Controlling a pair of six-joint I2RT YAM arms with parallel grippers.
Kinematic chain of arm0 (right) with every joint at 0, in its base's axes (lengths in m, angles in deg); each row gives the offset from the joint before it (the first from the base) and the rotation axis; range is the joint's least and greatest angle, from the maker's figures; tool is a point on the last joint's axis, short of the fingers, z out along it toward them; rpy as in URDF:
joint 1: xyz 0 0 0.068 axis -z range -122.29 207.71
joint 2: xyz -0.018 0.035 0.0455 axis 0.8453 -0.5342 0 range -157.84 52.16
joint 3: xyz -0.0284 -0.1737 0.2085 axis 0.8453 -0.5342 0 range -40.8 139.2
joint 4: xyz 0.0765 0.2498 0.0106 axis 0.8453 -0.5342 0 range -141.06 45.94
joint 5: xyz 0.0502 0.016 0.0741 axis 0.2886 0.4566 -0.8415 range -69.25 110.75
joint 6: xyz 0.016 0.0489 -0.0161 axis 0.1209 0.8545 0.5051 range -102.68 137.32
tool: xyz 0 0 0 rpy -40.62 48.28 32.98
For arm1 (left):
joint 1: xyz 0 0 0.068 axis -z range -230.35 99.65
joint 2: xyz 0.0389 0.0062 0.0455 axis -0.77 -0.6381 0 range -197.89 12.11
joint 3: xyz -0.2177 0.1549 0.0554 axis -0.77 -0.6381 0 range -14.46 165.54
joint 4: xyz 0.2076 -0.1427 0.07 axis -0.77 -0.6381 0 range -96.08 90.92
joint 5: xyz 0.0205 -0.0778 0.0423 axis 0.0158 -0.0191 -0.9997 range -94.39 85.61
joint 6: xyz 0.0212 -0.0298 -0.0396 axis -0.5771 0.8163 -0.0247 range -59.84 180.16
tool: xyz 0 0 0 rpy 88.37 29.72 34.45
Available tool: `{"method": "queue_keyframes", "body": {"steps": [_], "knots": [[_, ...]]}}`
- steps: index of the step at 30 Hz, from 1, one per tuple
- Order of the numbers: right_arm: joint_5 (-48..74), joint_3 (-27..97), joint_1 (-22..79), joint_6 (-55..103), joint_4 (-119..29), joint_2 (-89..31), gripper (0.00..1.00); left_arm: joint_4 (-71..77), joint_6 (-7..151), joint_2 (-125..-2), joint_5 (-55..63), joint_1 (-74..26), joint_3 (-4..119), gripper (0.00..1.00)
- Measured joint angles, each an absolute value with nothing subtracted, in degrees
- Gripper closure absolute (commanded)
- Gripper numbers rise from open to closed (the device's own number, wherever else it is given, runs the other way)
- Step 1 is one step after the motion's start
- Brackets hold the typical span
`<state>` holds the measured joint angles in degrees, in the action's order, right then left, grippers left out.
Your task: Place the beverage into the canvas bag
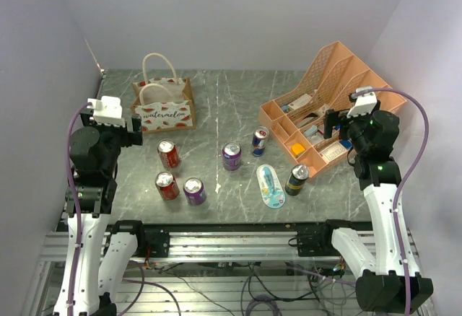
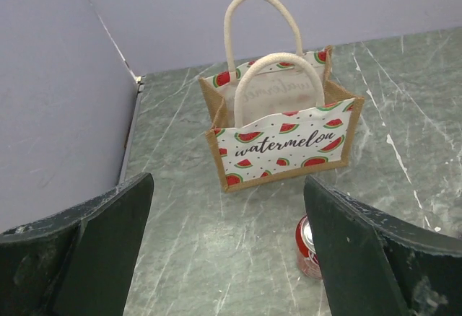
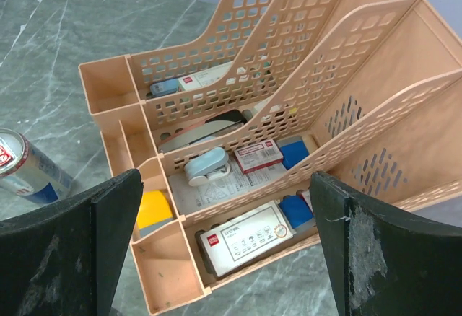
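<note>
The tan canvas bag with watermelon prints and two white looped handles stands upright and open at the back left; it also shows in the left wrist view. Several beverage cans stand on the table: a red one nearest the bag, another red one, two purple ones, a blue-silver one and a black one. My left gripper is open and empty, raised just left of the bag, with the red can beside its right finger. My right gripper is open and empty above the organizer.
An orange mesh desk organizer with stationery stands at the back right, filling the right wrist view, where the blue-silver can shows at left. A light blue oval item lies near the black can. Walls close in at left and back.
</note>
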<state>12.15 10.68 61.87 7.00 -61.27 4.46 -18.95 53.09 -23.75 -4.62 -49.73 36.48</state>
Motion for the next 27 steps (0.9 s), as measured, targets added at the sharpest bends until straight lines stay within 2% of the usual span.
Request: {"method": "queue_keyframes", "body": {"steps": [18, 27], "knots": [[9.1, 10.5, 62.2, 6.5, -62.0, 2.8, 0.0, -20.0, 50.8, -24.5, 0.0, -50.3, 36.5, 0.05], [-1.7, 11.3, 62.2, 1.2, -63.7, 1.5, 0.0, -22.6, 47.4, -29.0, 6.0, -50.4, 38.8, 0.04]]}}
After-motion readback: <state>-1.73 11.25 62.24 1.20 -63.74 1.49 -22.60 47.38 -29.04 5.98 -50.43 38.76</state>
